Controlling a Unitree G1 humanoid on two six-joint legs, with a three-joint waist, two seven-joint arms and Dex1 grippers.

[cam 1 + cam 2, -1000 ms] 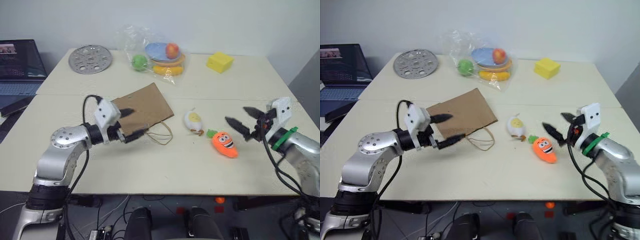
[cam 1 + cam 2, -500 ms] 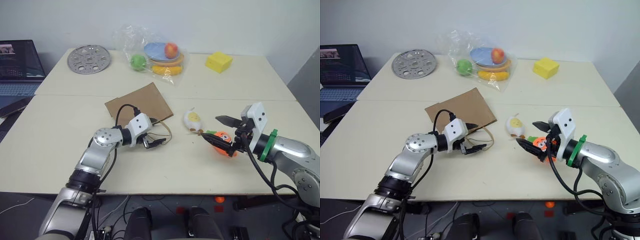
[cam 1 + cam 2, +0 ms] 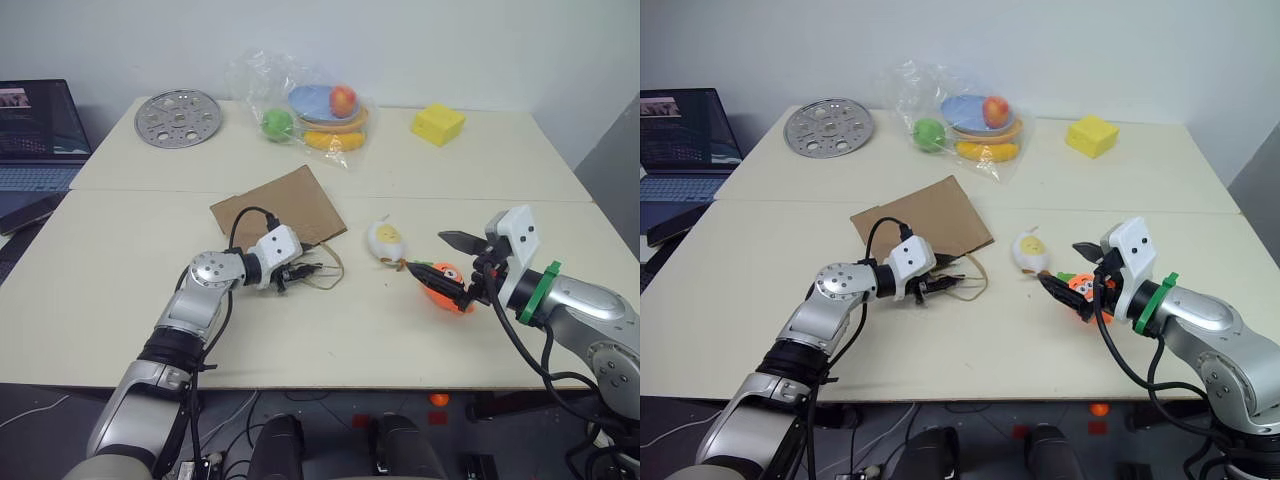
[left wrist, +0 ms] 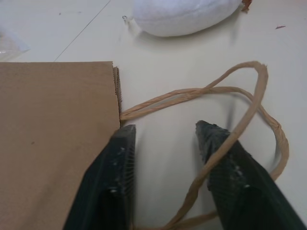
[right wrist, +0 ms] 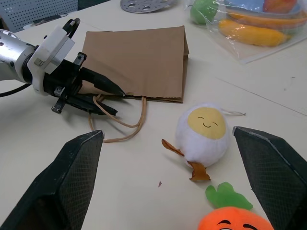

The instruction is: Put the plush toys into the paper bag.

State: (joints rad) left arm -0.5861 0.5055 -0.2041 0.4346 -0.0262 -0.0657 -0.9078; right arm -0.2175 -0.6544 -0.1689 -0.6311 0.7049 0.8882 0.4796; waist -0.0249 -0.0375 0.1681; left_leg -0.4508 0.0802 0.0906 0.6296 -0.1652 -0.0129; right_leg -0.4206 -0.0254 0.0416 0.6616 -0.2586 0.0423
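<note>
The brown paper bag (image 3: 280, 205) lies flat on the table, its mouth and cord handles (image 3: 326, 272) toward me. My left gripper (image 3: 313, 271) sits low at that mouth edge. Its fingers (image 4: 120, 163) stand a narrow gap apart, with a handle loop (image 4: 249, 110) lying across one of them and nothing clamped. To the right lie the plush toys: a white egg (image 3: 385, 240) and an orange carrot (image 5: 230, 221). My right gripper (image 3: 428, 254) hovers wide open just over the carrot's green top, close to the egg.
At the back of the table are a clear plastic bag of shiny fruit and plates (image 3: 310, 110), a yellow block (image 3: 438, 123) and a round perforated metal disc (image 3: 180, 118). A laptop (image 3: 35, 125) stands off the left edge.
My left gripper came down and to the right to the bag's handles, and its fingers have drawn closer together. My right gripper moved left over the carrot and stayed wide open.
</note>
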